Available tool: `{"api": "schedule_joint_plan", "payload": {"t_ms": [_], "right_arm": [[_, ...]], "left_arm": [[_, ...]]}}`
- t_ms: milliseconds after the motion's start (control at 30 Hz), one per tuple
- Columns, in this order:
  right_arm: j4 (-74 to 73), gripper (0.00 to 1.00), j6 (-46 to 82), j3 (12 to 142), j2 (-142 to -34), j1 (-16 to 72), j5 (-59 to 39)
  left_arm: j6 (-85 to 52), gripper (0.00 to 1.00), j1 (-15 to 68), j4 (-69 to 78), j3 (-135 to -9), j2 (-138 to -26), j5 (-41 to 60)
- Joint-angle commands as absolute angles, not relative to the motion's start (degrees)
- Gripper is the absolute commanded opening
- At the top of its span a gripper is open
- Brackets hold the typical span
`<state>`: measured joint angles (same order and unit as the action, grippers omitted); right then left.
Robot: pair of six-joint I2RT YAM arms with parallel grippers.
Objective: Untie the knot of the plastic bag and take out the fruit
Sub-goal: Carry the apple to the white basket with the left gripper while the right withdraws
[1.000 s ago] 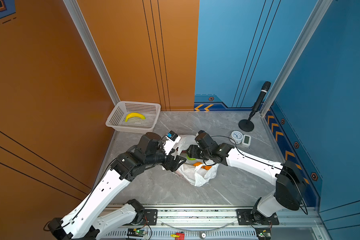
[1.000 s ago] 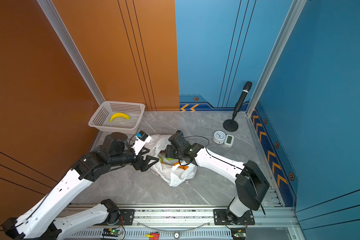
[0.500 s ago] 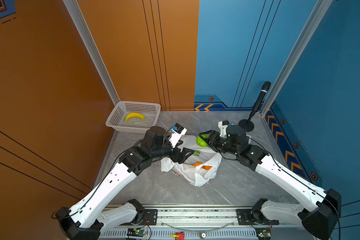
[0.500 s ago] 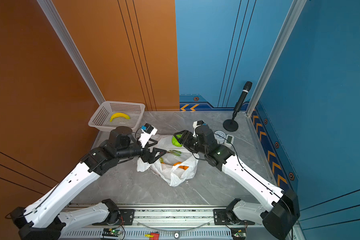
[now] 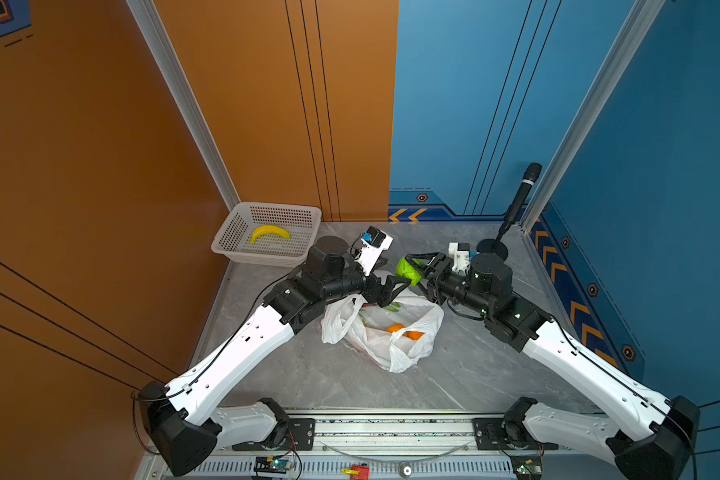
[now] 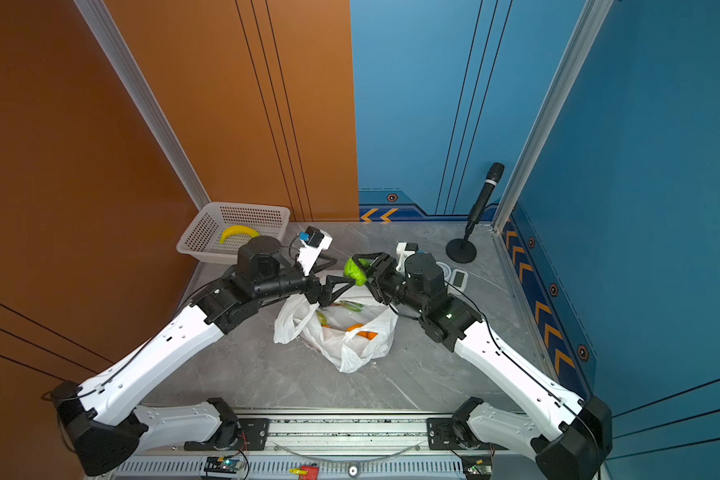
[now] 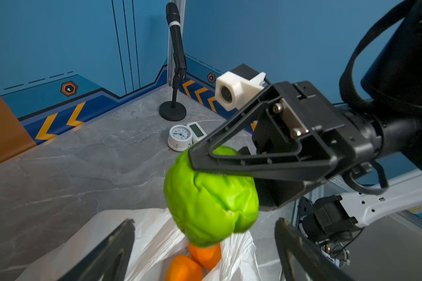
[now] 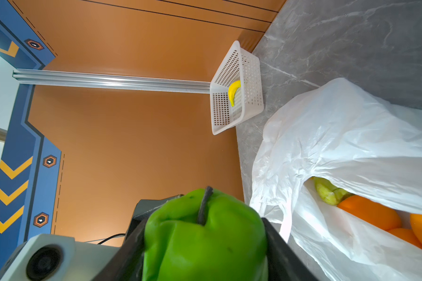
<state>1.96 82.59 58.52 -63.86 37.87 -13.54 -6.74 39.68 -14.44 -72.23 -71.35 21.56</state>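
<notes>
The thin white plastic bag [image 5: 391,353] half hides round orange fruit [image 7: 184,268]. The right gripper [image 6: 356,270] pinches a lumpy green fruit [image 7: 212,202]; the left gripper [image 7: 204,228] is spread.

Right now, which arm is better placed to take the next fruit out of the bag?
Left. The left gripper is open and empty just above the plastic bag mouth, with the oranges showing below it. The right gripper is shut on the green fruit, so it is busy.
</notes>
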Motion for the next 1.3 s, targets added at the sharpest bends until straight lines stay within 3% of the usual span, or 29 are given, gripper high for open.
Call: {"api": "schedule_joint_plan", "payload": {"t_ms": [0, 133, 433, 500, 700, 733, 933, 1267], "right_arm": [[-1.7, 0.45, 85.0, 57.8, -63.2, 38.3, -14.0], [-1.9, 0.45, 85.8, 57.8, -62.8, 38.6, -13.9], [-1.3, 0.50, 86.0, 55.5, -60.7, 39.2, -12.1], [-1.3, 0.57, 85.7, 55.2, -60.4, 39.0, -11.5], [2.7, 0.93, 83.4, 56.6, -59.3, 38.3, -9.4], [3.5, 0.95, 82.7, 57.0, -59.0, 38.1, -8.8], [6.8, 1.00, 78.4, 59.5, -57.9, 36.5, -5.8], [18.3, 0.99, 61.9, 70.3, -65.0, 35.9, -2.3]], "left_arm": [[-7.8, 0.91, 40.7, -11.4, -75.1, -73.4, 24.0], [-7.8, 0.90, 41.2, -10.5, -76.0, -75.9, 23.4], [-10.2, 0.61, 41.3, -8.2, -78.0, -79.8, 22.2], [-10.3, 0.58, 41.3, -10.2, -79.7, -80.5, 19.8], [-9.9, 0.53, 40.8, -14.9, -83.4, -81.3, 13.9], [-10.1, 0.53, 40.3, -15.0, -83.8, -81.3, 13.4], [-10.7, 0.52, 35.2, -16.5, -86.4, -82.6, 12.7], [-11.5, 0.49, 20.7, -21.4, -96.7, -91.7, 12.6]]}}
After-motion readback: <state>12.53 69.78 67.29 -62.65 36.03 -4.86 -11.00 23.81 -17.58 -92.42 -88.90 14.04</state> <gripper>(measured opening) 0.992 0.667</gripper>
